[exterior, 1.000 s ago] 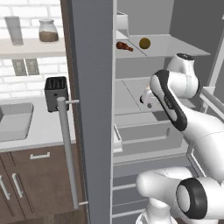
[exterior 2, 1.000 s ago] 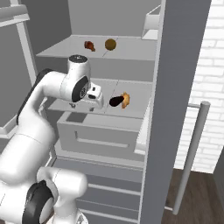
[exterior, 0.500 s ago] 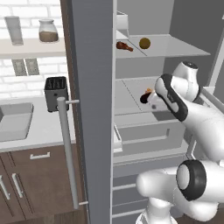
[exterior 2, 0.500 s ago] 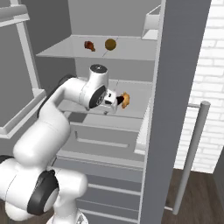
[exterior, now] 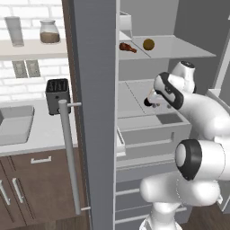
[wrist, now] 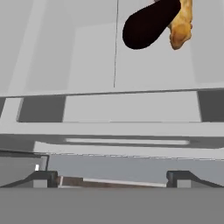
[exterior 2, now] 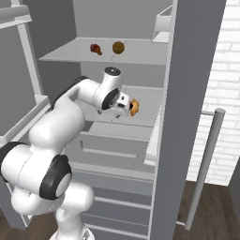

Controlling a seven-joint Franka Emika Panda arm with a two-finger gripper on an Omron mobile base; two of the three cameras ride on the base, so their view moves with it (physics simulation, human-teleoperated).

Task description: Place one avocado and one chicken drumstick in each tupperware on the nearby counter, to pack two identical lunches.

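Note:
My gripper [exterior 2: 123, 108] is inside the open fridge at the middle shelf, jaws open and empty. Just ahead of it lie a near-black avocado [wrist: 148, 25] and a golden-orange chicken drumstick [wrist: 181, 23], side by side and touching; the drumstick [exterior 2: 134, 107] is just past my fingers. In the left base view the gripper [exterior: 151, 100] stands by the dark avocado [exterior: 146, 103]. On the top shelf rest a reddish-brown drumstick [exterior: 127, 46] and an olive-brown avocado [exterior: 148, 44]. The counter [exterior: 31, 134] lies left of the fridge. The tupperwares are out of view.
The open fridge door [exterior: 93, 112] with its long bar handle [exterior: 69, 155] stands between the counter and the shelves. A black toaster [exterior: 57, 92] and a sink [exterior: 13, 123] are on the counter. A drawer [exterior: 148, 132] sticks out below the middle shelf.
The hand has swung in along the middle shelf toward the black avocado and golden drumstick, and its jaws have stayed open. The food has not moved.

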